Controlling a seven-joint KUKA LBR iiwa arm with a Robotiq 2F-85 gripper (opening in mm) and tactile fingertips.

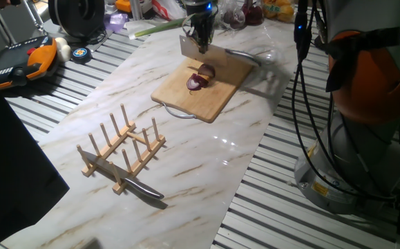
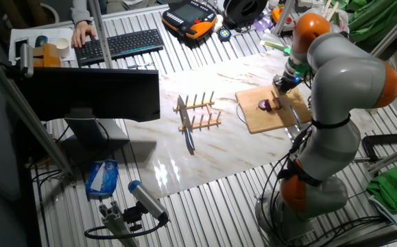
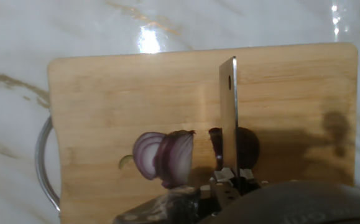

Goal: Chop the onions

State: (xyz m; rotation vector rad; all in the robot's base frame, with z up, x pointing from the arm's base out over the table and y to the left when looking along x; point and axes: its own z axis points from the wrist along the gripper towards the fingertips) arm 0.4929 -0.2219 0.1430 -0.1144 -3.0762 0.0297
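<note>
End effector [image 1: 201,43] grips cleaver [image 3: 229,112]; all views show onions [image 3: 167,157] cut open

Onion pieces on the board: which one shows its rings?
The left onion piece, its cut face with pale rings turned up. The dark piece sits under the cleaver.

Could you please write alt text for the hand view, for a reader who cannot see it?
A cleaver blade stands edge-down over a red onion already cut apart on a wooden cutting board. The board lies on a marble-patterned table.
</note>
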